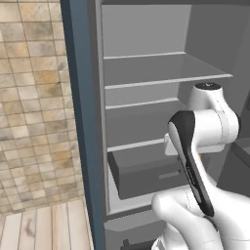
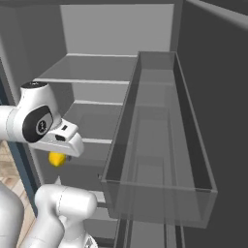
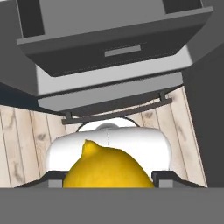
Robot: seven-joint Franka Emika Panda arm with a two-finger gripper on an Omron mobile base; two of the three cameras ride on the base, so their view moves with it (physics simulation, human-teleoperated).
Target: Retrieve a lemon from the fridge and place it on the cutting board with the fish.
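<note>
Clamping the hand (image 3: pixel 107 177) on the lemon (image 3: pixel 107 168), bright yellow, rounded, with a small pointed nub.

Fridge (image 2: pixel 121 34) stood open, grey shelves bare; clear door bin (image 2: pixel 160 193) near right; lemon (image 2: pixel 57 158) showed yellow just under the white hand, left.

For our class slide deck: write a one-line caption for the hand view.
Lemon clamped in the jaws, with the fridge drawer ahead.
</note>
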